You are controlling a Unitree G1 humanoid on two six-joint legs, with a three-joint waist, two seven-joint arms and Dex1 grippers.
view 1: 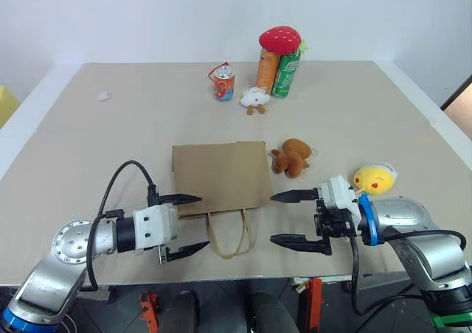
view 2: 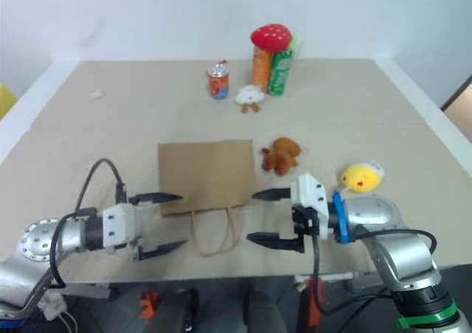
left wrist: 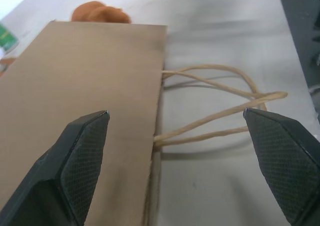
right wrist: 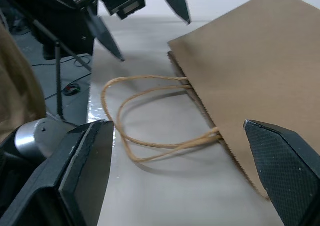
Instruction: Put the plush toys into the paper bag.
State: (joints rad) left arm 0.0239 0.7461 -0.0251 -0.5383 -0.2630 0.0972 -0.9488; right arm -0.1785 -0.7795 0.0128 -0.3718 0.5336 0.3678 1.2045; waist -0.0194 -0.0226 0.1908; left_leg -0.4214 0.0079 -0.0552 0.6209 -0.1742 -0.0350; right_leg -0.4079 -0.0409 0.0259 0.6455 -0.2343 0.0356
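The left gripper [view 1: 190, 225] stands with its two black fingers spread wide and holds nothing. It hovers at the near left corner of the paper bag [view 1: 221, 174], pointing toward the right gripper. One finger [view 1: 181, 199] is over the bag's left edge; the other lies over bare table [view 1: 96, 141], just left of the cord handles [view 1: 230, 237]. Contact with the bag cannot be confirmed.

The right gripper [view 1: 293, 218] is likewise spread wide and empty. It points toward the left gripper from the opposite side of the handles. Its upper finger [view 1: 293, 196] is just beside the bag's right edge; its lower finger is level with the handle loops.

The bag lies flat on the table between the two grippers, mouth edge nearest the robot, with both cord loops resting on the table beyond that edge. In the left wrist view the bag [left wrist: 85, 101] and handles [left wrist: 220, 106] sit between the fingers.

The orange-brown plush toy [view 1: 292, 157] lies just beyond the right gripper, close to the bag's far right corner. The yellow plush toy [view 1: 374, 178] rests just behind the right gripper's wrist, on the side away from the bag. Both toys are outside the bag.

Well beyond both grippers stand a small can [view 1: 224, 84], a white plush [view 1: 255, 98], and two tall cans [view 1: 278, 73] topped by a red strawberry plush [view 1: 279, 39].
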